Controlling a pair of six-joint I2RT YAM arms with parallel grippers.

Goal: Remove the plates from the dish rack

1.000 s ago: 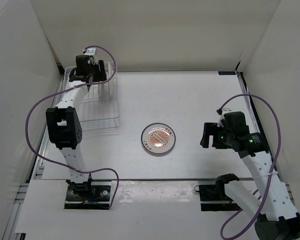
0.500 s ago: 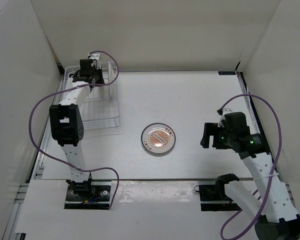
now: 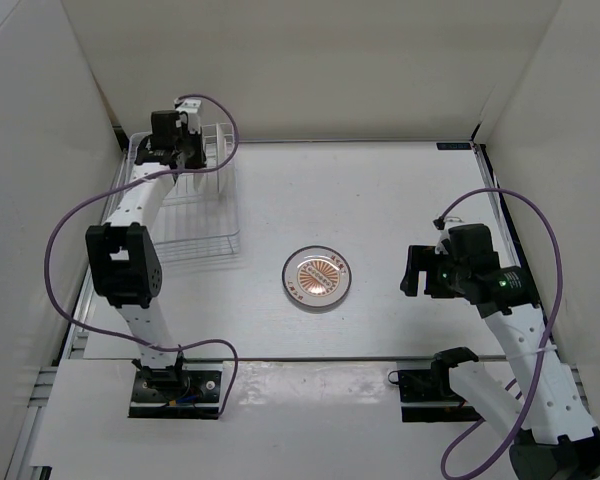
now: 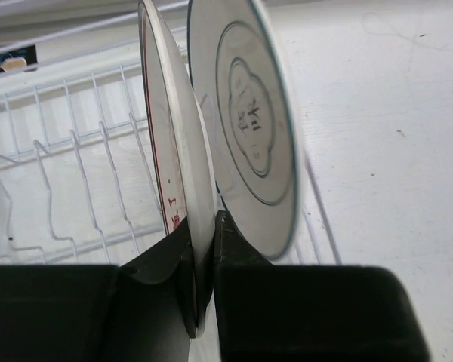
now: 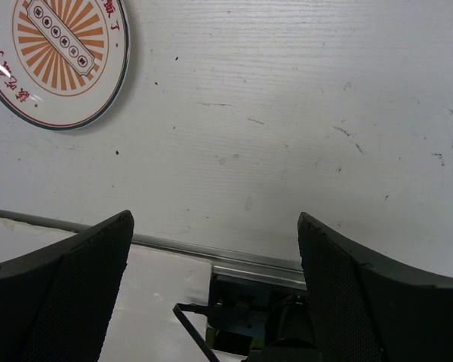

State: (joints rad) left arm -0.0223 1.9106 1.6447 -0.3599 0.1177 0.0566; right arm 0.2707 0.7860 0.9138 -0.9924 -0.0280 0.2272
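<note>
The white wire dish rack [image 3: 185, 215] stands at the table's far left. Two plates stand upright on edge between its tines at the right end. My left gripper [image 3: 183, 152] reaches into the rack from above and is shut on the rim of the nearer plate [image 4: 177, 151], a finger on each face. The second plate [image 4: 253, 128] stands just to its right, untouched. A third plate with an orange sunburst centre [image 3: 317, 277] lies flat mid-table. My right gripper [image 3: 411, 270] hovers open to the right of it, holding nothing.
White walls enclose the table on three sides; the rack sits close to the left wall. A metal rail [image 5: 234, 256] runs along the near table edge. Purple cables loop off both arms. The rack's tines [image 4: 75, 173] stand left of the gripped plate.
My left gripper has closed onto the plate's rim in the rack, and the left arm's elbow has shifted slightly left. The right arm and the sunburst plate have not moved.
</note>
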